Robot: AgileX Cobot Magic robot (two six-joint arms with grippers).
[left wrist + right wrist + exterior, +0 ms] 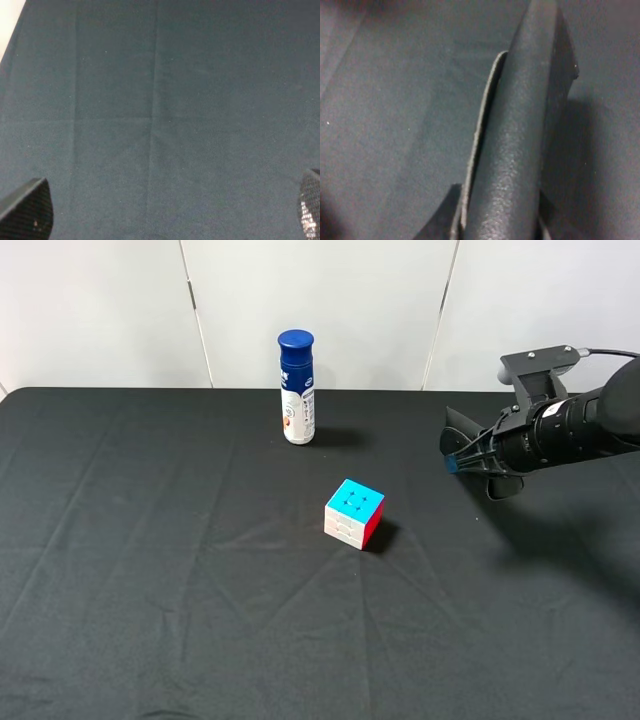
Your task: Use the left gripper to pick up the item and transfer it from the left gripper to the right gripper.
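The right gripper (462, 456) hangs in the air above the right side of the bench (150, 570), which is covered with a black cloth. Its arm enters from the right edge of the exterior high view and points toward the middle. The jaws are closed on the item (520, 130), a long, flat black pouch with a grained, leather-like surface. In the right wrist view the pouch runs straight out from between the fingers, its pale edge seam showing along one side. It is lifted clear of the cloth, and its shadow falls on the bench beneath.

In the left wrist view only the two dark, ribbed fingertips (27, 212) of the left gripper (165, 215) show, at opposite lower corners of the picture. Those jaws stand wide apart with nothing between them but bare black cloth below. The left arm itself does not show in the exterior high view.

A colourful puzzle cube (354, 513) sits on the cloth near the middle of the bench, its cyan face up. A white bottle with a blue cap (297, 388) stands upright behind it, toward the back edge, well apart from the cube. The held pouch is off to the right of both, touching neither
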